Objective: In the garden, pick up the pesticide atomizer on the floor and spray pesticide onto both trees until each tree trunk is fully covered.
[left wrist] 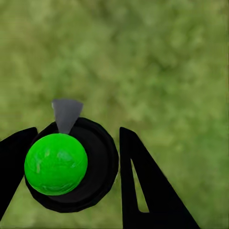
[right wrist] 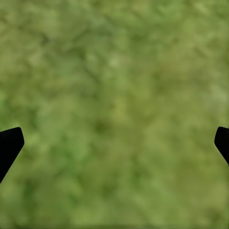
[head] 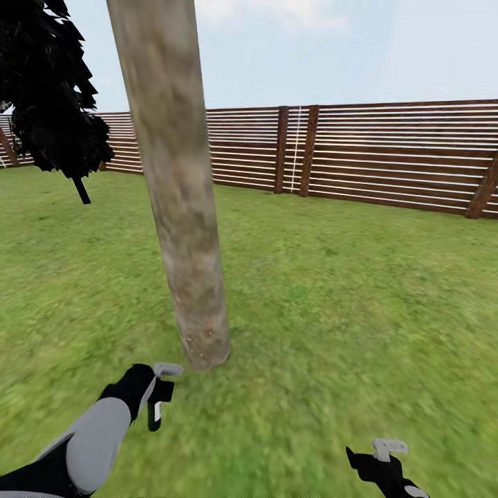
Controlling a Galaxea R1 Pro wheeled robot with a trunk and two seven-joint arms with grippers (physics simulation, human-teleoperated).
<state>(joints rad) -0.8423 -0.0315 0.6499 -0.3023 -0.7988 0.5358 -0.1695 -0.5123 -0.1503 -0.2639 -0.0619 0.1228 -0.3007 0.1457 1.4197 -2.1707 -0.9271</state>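
**A:** Item one, the tree?

**B:** One tree trunk [head: 181, 194], thick, mottled grey-brown, bare, leaning slightly in the head view. Its base meets the grass floor [head: 332, 297] just ahead of the left arm. Foliage is out of frame.

**A:** Item two, the pesticide atomizer?

**B:** The pesticide atomizer [left wrist: 71, 164] sits between the left gripper's [head: 160, 391] jaws, which are closed onto it. The left wrist view shows a round black body, a bright green ball on top, and a pale grey nozzle pointing away over the grass. In the head view the pale part of the left wrist lies near the foot of the trunk, pointing towards it, not touching.

**A:** Item three, the right gripper?

**B:** The right gripper [head: 384, 456] is low at the lower right of the head view, over open grass, well apart from the trunk. The right wrist view has its two dark fingers [right wrist: 9, 145] at opposite margins, jaws spread wide, nothing between them but lawn.

**A:** Surroundings?

**B:** A brown slatted wooden fence [head: 387, 159] runs along the far edge of the lawn. A dark cypress-like tree [head: 52, 97] with a thin black stem stands at the far left, near the fence. Pale sky lies above. Nothing stands between the left gripper and the trunk.
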